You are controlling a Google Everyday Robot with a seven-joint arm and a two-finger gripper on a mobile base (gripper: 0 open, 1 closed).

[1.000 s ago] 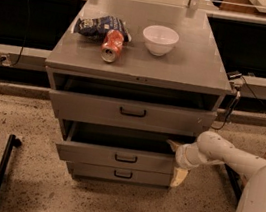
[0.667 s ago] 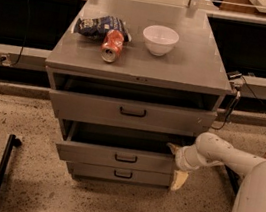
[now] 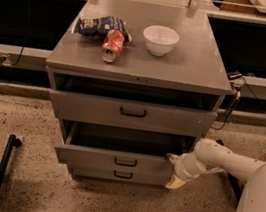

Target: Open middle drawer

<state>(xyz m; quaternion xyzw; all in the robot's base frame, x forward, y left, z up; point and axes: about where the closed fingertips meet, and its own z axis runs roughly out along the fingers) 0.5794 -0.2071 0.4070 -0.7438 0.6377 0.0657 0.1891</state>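
1. Speckled stone floor (image 3: 81, 201) lies under a grey metal cabinet (image 3: 189, 72) with three stacked drawers, in front of dark shelving.
2. On the cabinet top lie a crumpled blue snack bag (image 3: 98, 25), a red soda can (image 3: 112, 47) on its side touching the bag, and a white round bowl (image 3: 160, 39) standing to their right.
3. The middle drawer (image 3: 89, 157), grey metal with a small black bar handle (image 3: 125, 162), is pulled partway out, its dark inside showing.
4. The tallest top drawer (image 3: 87, 106) juts out slightly; the narrow bottom drawer (image 3: 91, 171) sits below, nearly hidden.
5. The cream two-finger gripper (image 3: 173, 170), on a white arm (image 3: 229, 165) coming in from the right, sits at the right end of the middle drawer's front. Its fingers are spread, one tip by the upper corner and one lower; I cannot tell whether they pinch it.
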